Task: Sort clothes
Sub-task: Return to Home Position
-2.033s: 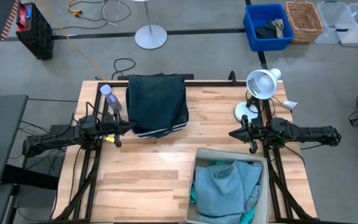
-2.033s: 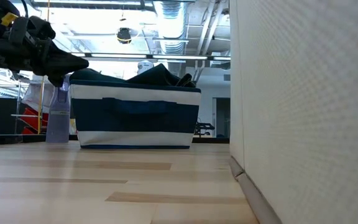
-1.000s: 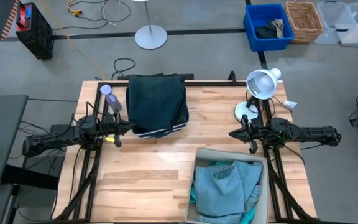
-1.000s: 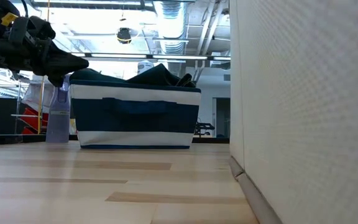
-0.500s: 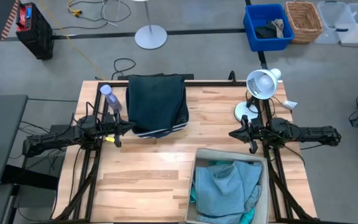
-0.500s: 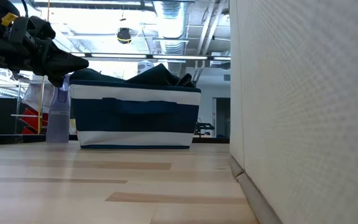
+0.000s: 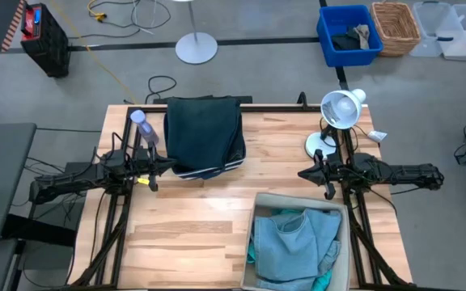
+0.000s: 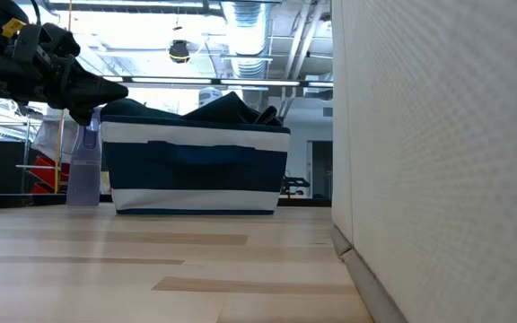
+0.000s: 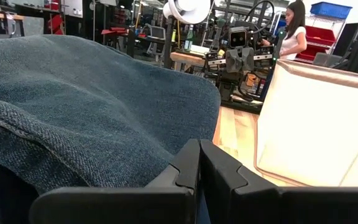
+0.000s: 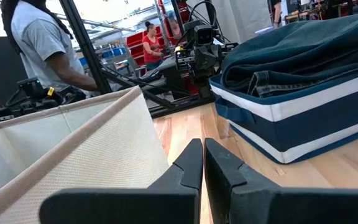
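Note:
Dark navy-teal clothes (image 7: 203, 129) lie folded in the dark teal bin with white stripes (image 8: 196, 166) at the table's far side; they also show in the left wrist view (image 9: 92, 106). A pale grey-blue garment (image 7: 294, 242) lies on a bright turquoise one (image 7: 322, 283) in the beige fabric box (image 7: 298, 200) at the near edge. The small black garment is out of view. My left gripper (image 7: 169, 164) is shut, just above the bin's near left corner. My right gripper (image 7: 302, 173) is shut and empty, above the table right of the bin and beyond the box.
A spray bottle (image 7: 142, 127) stands left of the bin. A desk lamp (image 7: 338, 109) stands at the far right. Bare wood (image 7: 184, 226) lies left of the box. People (image 10: 42, 43) stand in the room beyond the table.

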